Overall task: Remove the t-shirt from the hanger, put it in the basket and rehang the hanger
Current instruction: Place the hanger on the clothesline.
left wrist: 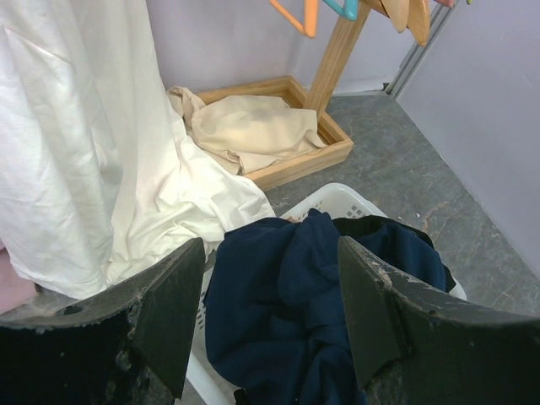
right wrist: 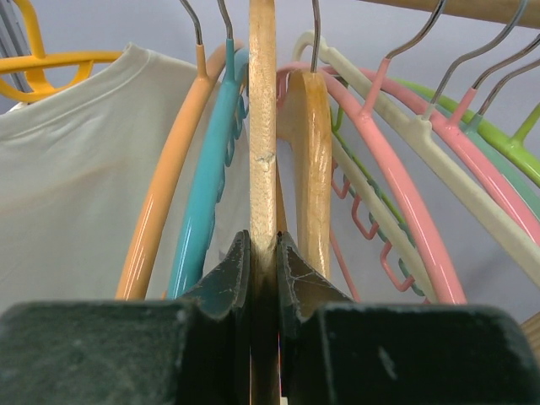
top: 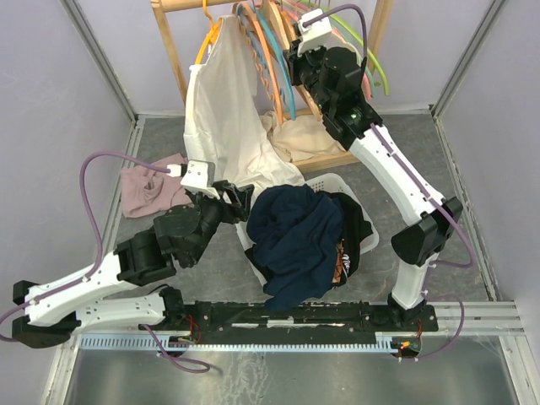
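A white t-shirt point(top: 224, 110) hangs on a yellow hanger point(top: 208, 34) at the left end of the wooden rack, its hem draping down to the floor. It also shows in the left wrist view point(left wrist: 76, 152) and the right wrist view point(right wrist: 76, 186), with the yellow hanger point(right wrist: 51, 61) at its shoulder. My right gripper point(top: 293, 63) is up among the hangers, right of the shirt, shut on a wooden hanger point(right wrist: 262, 126), as seen in its wrist view point(right wrist: 263, 253). My left gripper point(top: 240, 196) is open and empty by the shirt's hem, jaws wide in its wrist view point(left wrist: 270, 312).
A white laundry basket point(top: 337, 184) holds a navy garment point(top: 295, 236) just right of my left gripper. A pink garment point(top: 152, 187) lies on the floor at left. A beige cloth point(left wrist: 253, 126) lies on the rack's wooden base point(left wrist: 295, 169). Orange point(right wrist: 169, 186), teal point(right wrist: 207, 186) and pink point(right wrist: 396, 186) hangers crowd the rail.
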Controlling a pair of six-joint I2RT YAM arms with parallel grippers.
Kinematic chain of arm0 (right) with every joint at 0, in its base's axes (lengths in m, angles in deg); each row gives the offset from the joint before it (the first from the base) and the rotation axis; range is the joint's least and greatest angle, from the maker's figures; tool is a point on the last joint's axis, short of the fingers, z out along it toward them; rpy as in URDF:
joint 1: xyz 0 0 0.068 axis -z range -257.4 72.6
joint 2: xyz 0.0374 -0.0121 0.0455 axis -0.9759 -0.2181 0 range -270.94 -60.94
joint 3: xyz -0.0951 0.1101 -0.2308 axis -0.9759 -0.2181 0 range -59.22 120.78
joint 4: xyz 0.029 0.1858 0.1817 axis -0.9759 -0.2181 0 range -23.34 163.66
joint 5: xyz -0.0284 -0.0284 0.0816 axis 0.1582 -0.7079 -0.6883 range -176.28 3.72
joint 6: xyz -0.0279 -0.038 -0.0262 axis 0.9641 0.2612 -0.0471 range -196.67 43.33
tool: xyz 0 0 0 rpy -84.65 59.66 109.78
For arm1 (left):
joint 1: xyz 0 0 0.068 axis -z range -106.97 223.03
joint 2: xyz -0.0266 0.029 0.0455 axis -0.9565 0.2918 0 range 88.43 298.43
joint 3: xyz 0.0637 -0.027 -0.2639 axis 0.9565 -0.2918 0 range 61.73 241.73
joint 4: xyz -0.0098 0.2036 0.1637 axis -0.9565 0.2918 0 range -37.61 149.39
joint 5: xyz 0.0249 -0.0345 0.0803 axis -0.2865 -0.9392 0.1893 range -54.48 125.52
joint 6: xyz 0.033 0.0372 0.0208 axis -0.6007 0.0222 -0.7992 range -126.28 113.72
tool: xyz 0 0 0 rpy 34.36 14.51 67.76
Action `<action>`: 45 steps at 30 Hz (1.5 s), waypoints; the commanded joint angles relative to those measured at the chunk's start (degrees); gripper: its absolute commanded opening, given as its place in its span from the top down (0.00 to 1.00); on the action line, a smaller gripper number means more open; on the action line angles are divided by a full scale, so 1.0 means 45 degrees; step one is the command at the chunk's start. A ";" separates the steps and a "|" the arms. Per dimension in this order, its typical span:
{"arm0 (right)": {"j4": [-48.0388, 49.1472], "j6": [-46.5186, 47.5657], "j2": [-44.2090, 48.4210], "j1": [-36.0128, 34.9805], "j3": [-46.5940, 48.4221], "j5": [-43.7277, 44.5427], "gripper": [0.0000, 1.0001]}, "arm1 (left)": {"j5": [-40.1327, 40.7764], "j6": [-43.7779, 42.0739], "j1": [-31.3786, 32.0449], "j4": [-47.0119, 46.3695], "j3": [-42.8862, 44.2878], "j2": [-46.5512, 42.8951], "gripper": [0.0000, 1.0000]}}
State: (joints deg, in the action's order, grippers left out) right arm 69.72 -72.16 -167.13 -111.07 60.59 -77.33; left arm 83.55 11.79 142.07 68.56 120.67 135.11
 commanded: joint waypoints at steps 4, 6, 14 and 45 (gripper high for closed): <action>0.0382 -0.0303 -0.0132 0.0079 0.0450 -0.0251 0.98 | 0.0527 -0.1013 0.0062 -0.0653 0.0729 0.0076 0.29; 0.0309 -0.0344 -0.0105 0.0098 0.0318 -0.0280 0.98 | 0.0594 -0.1208 0.0054 -0.0718 0.0949 0.0214 0.29; 0.0420 -0.0416 0.0677 0.0112 -0.1054 0.0064 0.85 | 0.0902 -0.2136 0.0045 -0.1315 0.1404 0.0254 0.29; -0.1208 -0.1115 0.6156 -0.0675 -0.3236 -0.0616 0.41 | 0.5073 -0.1790 0.0050 -0.0536 0.1337 -0.0706 0.21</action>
State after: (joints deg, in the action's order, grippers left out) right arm 64.17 -76.57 -141.15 -112.98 46.84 -78.77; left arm 100.73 5.58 142.18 72.49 127.34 134.34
